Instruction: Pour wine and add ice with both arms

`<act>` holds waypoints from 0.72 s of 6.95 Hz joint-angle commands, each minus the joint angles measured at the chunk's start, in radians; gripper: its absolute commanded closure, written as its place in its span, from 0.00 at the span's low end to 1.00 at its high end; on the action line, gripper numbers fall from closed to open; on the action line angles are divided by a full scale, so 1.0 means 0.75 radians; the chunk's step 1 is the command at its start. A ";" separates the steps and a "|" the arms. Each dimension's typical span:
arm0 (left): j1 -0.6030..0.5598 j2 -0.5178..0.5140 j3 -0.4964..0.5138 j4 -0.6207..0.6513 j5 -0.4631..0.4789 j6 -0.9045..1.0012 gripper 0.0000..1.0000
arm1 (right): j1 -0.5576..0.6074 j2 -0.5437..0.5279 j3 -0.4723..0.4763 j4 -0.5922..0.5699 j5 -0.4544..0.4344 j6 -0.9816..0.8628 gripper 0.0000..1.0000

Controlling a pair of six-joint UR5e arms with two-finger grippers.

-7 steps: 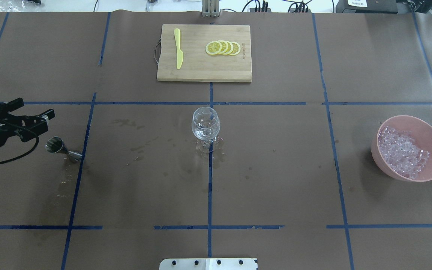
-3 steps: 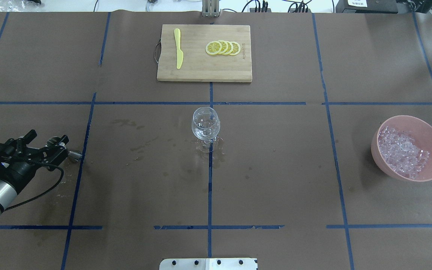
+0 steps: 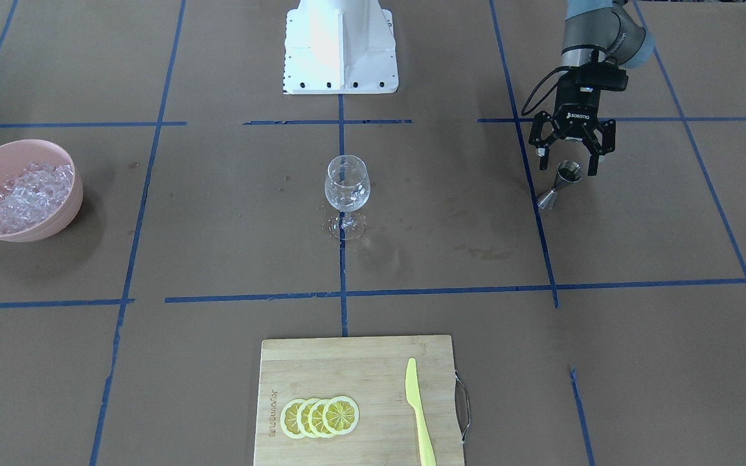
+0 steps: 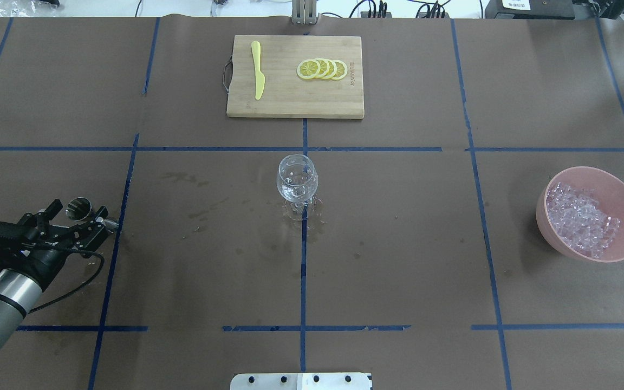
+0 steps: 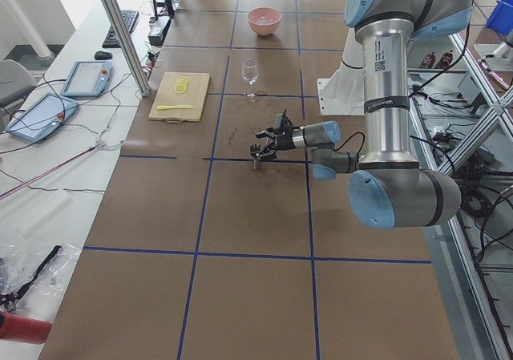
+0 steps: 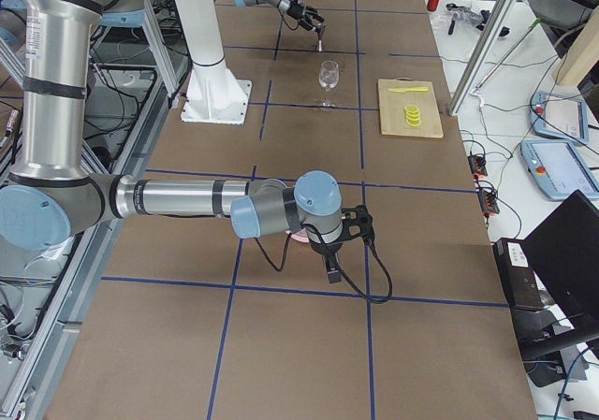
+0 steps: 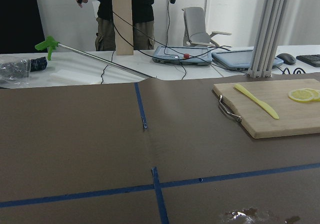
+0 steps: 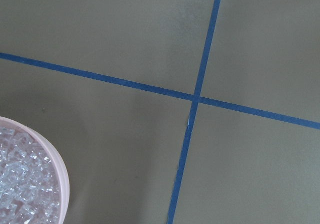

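Brown papered table (image 4: 398,244) — left gripper (image 3: 566,169) spread, straddling a small steel jigger (image 3: 559,184): likely light, rigid, slick, tippy; best pinched at its narrow waist. Right gripper (image 6: 333,272): cannot tell.

The right arm (image 6: 187,198) (seen only side-on) hides most of the pink bowl (image 6: 300,239); whether the right gripper (image 6: 335,263) gapes is unclear.

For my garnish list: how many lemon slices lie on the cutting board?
4 lemon slices, in one overlapping row on the cutting board, beside the yellow knife but apart from it. More could hide underneath.
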 commanded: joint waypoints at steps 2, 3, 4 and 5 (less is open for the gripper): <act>0.021 -0.069 0.127 -0.004 0.011 -0.052 0.00 | 0.000 0.000 -0.004 0.001 0.000 0.000 0.00; 0.029 -0.120 0.198 -0.004 0.013 -0.103 0.00 | 0.000 0.000 -0.006 0.001 0.000 0.000 0.00; 0.031 -0.131 0.213 -0.004 0.013 -0.107 0.07 | 0.000 0.000 -0.006 -0.001 0.000 0.000 0.00; 0.031 -0.131 0.213 -0.006 0.013 -0.109 0.34 | 0.000 0.000 -0.004 0.001 0.000 0.000 0.00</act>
